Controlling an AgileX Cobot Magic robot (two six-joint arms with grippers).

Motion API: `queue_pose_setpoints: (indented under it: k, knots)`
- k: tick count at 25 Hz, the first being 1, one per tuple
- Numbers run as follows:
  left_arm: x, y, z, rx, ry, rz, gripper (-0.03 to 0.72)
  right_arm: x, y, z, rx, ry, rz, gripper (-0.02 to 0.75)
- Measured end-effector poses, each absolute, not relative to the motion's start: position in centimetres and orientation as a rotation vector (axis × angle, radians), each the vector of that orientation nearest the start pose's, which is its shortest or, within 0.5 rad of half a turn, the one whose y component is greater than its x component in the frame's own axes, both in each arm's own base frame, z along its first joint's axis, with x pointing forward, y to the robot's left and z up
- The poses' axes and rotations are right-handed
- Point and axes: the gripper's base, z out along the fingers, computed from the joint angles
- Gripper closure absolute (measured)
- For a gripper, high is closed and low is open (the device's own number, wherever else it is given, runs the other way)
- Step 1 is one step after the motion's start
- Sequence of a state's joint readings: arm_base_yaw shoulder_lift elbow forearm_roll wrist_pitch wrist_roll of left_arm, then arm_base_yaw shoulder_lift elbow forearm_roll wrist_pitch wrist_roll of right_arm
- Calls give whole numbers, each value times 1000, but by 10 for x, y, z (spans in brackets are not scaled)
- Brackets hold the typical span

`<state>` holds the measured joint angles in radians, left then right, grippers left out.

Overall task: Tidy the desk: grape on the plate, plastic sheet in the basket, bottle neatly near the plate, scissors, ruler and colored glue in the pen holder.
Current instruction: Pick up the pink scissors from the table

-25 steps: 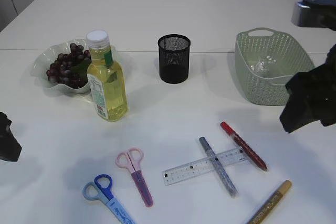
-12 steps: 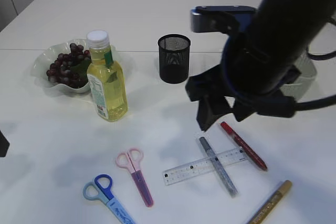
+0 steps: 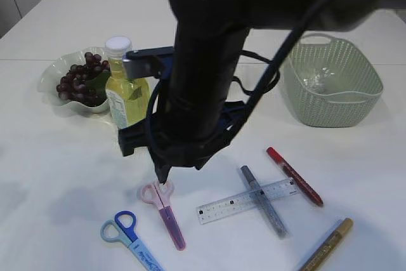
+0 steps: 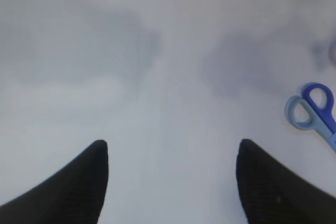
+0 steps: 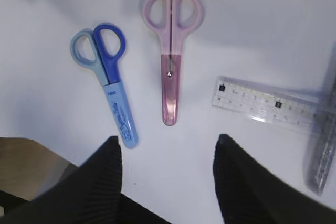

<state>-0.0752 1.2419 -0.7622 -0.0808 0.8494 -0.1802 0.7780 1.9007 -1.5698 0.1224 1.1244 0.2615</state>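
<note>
Right claw hovering over the pink scissors

The pink plastic-sheathed scissors (image 5: 170,61) lie flat near the front edge of the white desk (image 3: 57,157), just beside the blue-handled scissors (image 5: 105,77). The right gripper (image 5: 167,182) hangs above them with jaws spread and nothing between them. Judged light, stiff and slick; the narrow sheathed blade section looks the best place to pinch. The left gripper (image 4: 170,182) stands released over bare desk.
</note>
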Motion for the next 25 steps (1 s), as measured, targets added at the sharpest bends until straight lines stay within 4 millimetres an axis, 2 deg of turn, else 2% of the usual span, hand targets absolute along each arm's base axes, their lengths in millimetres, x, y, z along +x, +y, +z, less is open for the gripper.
queue_pose_setpoints:
  k: [5,10,18,25]
  knots:
    - [214,-22,241,-209,2812,-157,137,286,309,221,-744,2972,234,339]
    - [214,-21,241,-210,2812,-157,137,296,325,196,-765,3008,186,349]
    - [214,-21,241,-210,2812,-157,137,302,331,158,-755,3085,111,351]
    - [214,-21,241,-210,2812,-157,137,302,334,141,-715,3114,69,351]
